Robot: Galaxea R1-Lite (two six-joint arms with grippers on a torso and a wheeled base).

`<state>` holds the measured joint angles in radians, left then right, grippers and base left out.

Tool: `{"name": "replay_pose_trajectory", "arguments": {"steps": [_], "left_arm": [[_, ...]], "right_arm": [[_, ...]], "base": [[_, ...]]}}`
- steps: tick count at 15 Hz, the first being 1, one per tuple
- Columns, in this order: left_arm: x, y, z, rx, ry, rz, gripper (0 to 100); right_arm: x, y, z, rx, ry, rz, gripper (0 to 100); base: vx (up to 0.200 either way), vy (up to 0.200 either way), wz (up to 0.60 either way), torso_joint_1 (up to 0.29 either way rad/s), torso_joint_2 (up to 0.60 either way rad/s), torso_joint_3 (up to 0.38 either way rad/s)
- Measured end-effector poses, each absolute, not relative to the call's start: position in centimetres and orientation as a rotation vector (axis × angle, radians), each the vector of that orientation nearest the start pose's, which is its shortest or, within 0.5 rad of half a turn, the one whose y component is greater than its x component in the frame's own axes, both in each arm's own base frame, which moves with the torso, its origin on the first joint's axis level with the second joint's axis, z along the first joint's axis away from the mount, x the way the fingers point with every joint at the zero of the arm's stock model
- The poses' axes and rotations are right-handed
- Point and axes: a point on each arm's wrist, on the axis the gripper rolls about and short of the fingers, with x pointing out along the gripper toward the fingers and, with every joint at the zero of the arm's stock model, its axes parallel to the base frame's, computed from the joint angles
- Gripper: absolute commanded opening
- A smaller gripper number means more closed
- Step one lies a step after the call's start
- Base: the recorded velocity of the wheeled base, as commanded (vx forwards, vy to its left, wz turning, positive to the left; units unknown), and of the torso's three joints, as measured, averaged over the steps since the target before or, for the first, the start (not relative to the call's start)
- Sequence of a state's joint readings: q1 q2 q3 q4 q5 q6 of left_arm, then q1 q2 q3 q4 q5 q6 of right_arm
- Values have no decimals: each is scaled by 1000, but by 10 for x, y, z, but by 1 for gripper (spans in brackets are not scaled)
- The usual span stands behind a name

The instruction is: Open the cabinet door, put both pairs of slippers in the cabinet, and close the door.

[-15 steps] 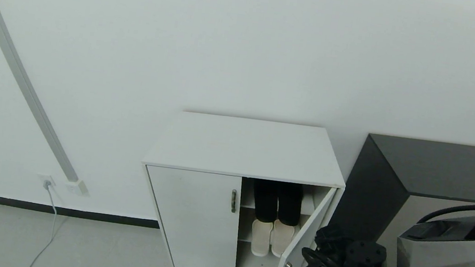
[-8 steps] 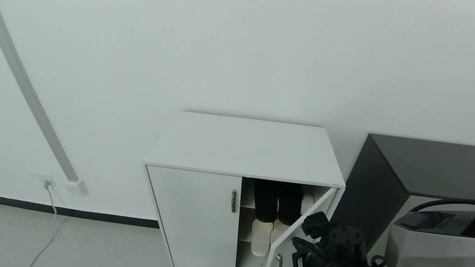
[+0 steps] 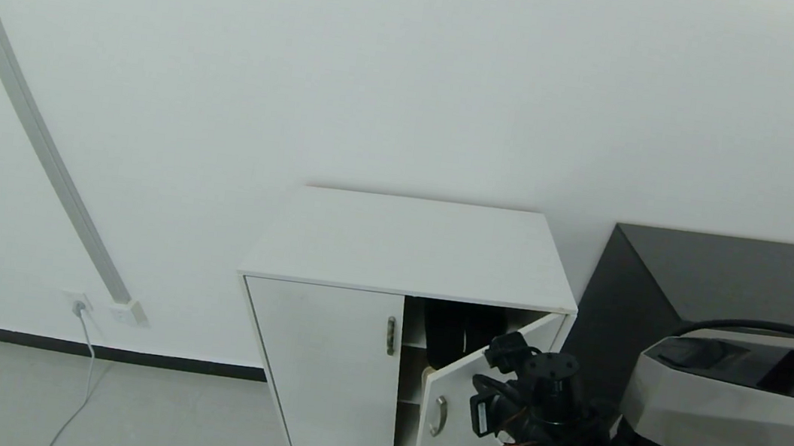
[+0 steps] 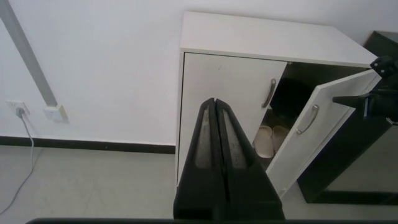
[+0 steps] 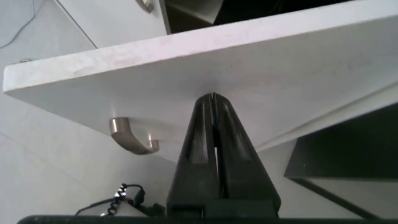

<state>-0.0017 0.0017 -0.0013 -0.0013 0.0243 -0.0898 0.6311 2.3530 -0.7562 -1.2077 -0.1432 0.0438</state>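
**While the right-hand door hangs part open, a shut gripper sits against its face**

Low in the centre of the head view, the white cabinet (image 3: 413, 248) stands against the wall. Its left-hand door (image 3: 326, 366) is closed flat. Its right-hand door (image 3: 451, 427) is angled out from the hinge side, leaving a narrow gap beside the left door's handle (image 3: 391, 336). The right-hand door's curved metal handle (image 3: 437, 416) faces outward.

Through the gap, the black slippers (image 3: 448, 331) show as dark shapes on an upper shelf. In the left wrist view, the cream slippers (image 4: 272, 140) lie side by side on the shelf below them.

The right gripper (image 5: 214, 99) has its fingers pressed together, with their tips against the outer face of the right-hand door, near the handle. The left gripper (image 4: 215, 106) is also pinched shut on nothing and sits well apart from the cabinet, pointing toward the left-hand door.

A dark cabinet (image 3: 662, 286) stands just beside the white one at the right of the head view. A wall socket (image 3: 78, 305) with a plugged-in cable sits at lower left.
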Motion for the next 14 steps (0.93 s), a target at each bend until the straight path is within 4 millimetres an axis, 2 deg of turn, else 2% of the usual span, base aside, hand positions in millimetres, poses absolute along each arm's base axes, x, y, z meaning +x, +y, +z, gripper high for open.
{"name": "replay_pose_trajectory", "arguments": {"steps": [14], "left_arm": [[-23, 1, 76, -90, -2, 22, 0]], "right_arm": [[346, 240, 2, -98, 362, 452, 0]], "base": [[0, 0, 0, 0, 0, 0]]}}
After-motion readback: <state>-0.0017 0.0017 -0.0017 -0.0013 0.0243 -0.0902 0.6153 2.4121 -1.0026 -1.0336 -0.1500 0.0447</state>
